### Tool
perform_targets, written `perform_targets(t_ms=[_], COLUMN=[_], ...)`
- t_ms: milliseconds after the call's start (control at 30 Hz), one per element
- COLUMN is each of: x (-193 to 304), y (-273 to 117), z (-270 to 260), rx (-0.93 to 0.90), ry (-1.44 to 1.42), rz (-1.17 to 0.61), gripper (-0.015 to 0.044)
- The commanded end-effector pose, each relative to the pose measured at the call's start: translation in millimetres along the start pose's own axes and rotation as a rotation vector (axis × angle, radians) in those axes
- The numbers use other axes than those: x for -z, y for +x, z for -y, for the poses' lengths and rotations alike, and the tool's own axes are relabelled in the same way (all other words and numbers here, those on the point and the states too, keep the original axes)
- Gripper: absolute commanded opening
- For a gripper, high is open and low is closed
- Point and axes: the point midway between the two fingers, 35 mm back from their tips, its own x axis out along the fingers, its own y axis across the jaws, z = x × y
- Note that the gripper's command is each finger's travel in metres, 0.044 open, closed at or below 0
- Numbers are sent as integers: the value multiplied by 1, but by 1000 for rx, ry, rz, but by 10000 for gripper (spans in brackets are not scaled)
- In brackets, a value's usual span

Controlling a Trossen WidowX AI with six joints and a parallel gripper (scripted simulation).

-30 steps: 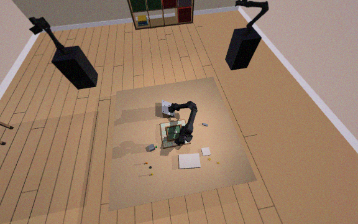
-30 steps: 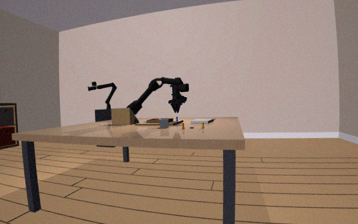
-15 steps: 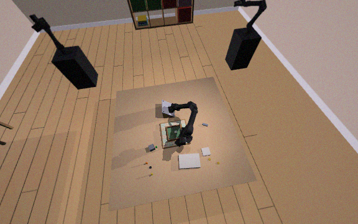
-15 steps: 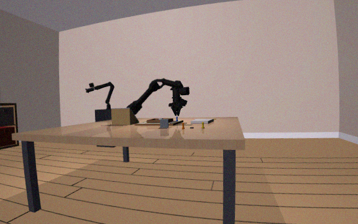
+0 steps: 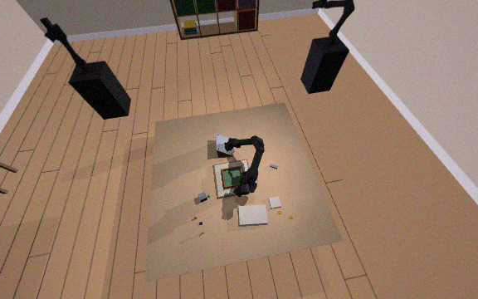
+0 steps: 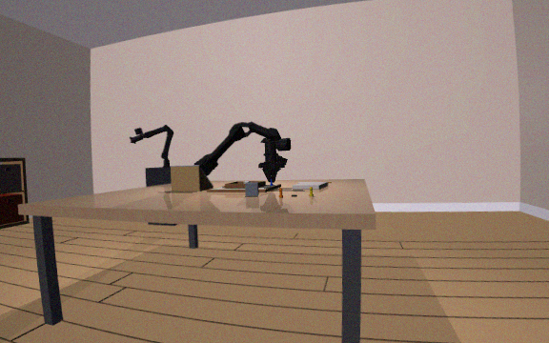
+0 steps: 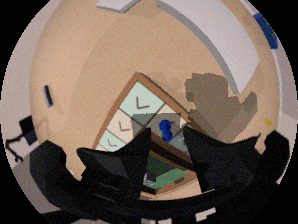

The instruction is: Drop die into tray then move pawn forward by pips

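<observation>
The blue pawn (image 6: 271,183) (image 7: 165,130) stands upright on a square near a corner of the board (image 5: 219,183) (image 7: 136,102). My gripper (image 5: 239,193) (image 6: 271,180) (image 7: 167,130) points down over it, partly open, with the fingertips on either side of the pawn's place in the wrist view. Whether a finger touches it cannot be told. The grey die (image 7: 149,178) lies in the green tray (image 5: 230,181) (image 7: 172,176), partly behind a finger; its top pips cannot be read. Arrows on the squares show in the wrist view. The arm hides part of the board in the top view.
A large white box (image 5: 252,215) (image 6: 310,185) (image 7: 240,45) lies beyond the board, with a small white block (image 5: 275,203) nearby. A grey cube (image 5: 202,197) (image 6: 252,189), orange piece (image 6: 280,192) and yellow piece (image 6: 311,191) stand off the board. A small grey bar (image 5: 273,166) (image 7: 48,96) lies opposite.
</observation>
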Motion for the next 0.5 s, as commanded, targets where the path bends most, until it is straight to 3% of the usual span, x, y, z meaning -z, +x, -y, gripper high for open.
perform_targets(t_ms=[0,33,200,467], x=[1,1,1,1], y=[7,7,7,7], z=[-1,-1,-1,-1], rx=[-5,-5,-5,-5], ry=[6,6,6,6], rz=[1,1,1,1], gripper=[200,200,69,15])
